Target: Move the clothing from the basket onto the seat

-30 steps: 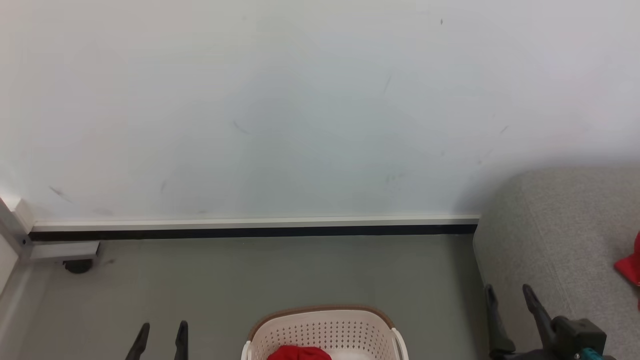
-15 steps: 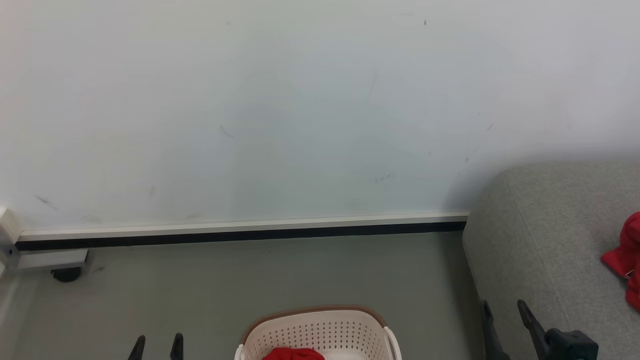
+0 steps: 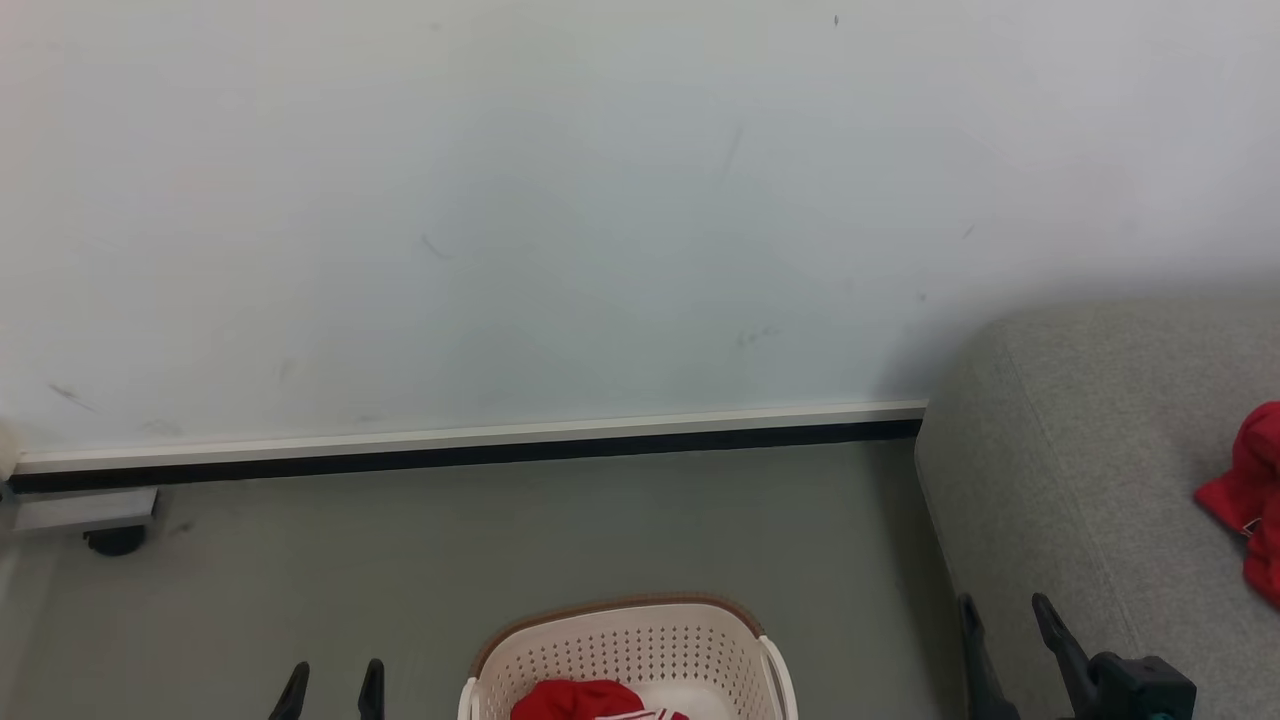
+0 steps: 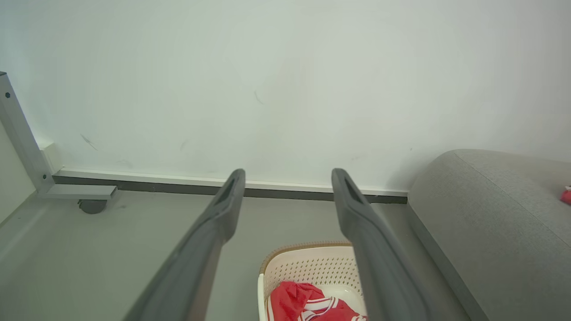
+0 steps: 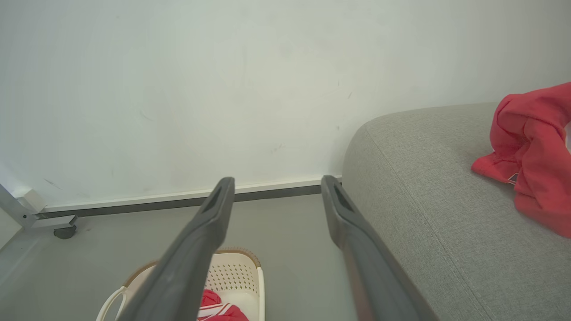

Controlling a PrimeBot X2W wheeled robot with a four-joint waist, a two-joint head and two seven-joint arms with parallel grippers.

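1. Both hands are empty. The left gripper [image 3: 333,690] has its jaws spread wide with nothing between them, well above the floor [image 3: 600,520] to the left of the basket [image 3: 610,607]. The right gripper [image 3: 1003,610] is just as wide and sits at the front edge of the seat [image 3: 1080,470].
2. One crumpled red jersey [image 3: 1250,490] lies on the seat, far right. The remaining clothing [image 3: 575,700], red with white stripe trim, is bunched in the bottom of the basket. The basket stands on the floor between your two grippers, near the seat's edge.
3. The step looks like the next pick from the basket. The head view cuts the basket off at its bottom edge, so tilt down first to get the whole heap in sight.
4. Either arm could go. The right has the shorter carry, while the left wrist view looks more plainly onto the cloth.
5. Come in from above with the jaws wide, clear of the brown rim and the perforated wall. Close on the highest fold, not on cloth lying flat against the bottom.
6. Lift straight up until the hanging cloth clears the rim. The basket looks light and would probably drag or tip if the cloth snags.
7. Release over bare cushion beside the first jersey, well in from the rounded edge, or it may slide off.
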